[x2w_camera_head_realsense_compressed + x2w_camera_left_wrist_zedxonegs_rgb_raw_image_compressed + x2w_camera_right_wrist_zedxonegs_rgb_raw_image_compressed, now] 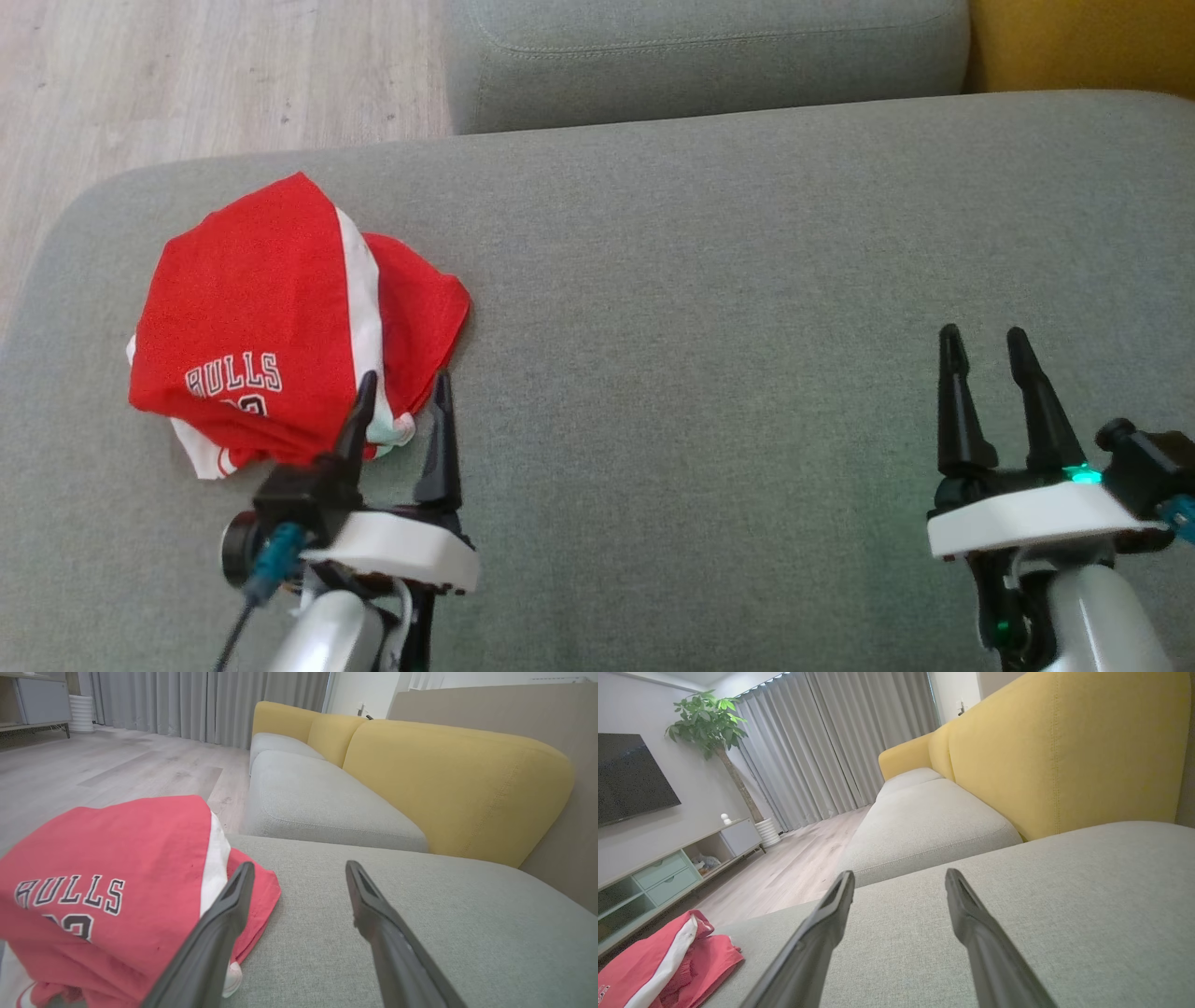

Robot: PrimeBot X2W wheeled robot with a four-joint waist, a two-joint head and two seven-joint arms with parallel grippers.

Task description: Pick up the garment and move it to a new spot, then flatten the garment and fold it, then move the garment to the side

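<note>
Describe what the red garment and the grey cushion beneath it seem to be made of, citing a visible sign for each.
Red garment: probably thin synthetic sports knit, matte; it crumples in soft folds and carries printed lettering.
Grey cushion: woven upholstery fabric, matte; a fine flecked weave shows up close.

left gripper [403, 385]: jaws apart, empty | right gripper [982, 343]: jaws apart, empty, fingers forward

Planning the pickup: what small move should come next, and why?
Probably ease the left gripper forward and down over the near edge of the jersey: its jaws stand open right beside it, holding nothing, while the right gripper is open far across the cushion.
</note>
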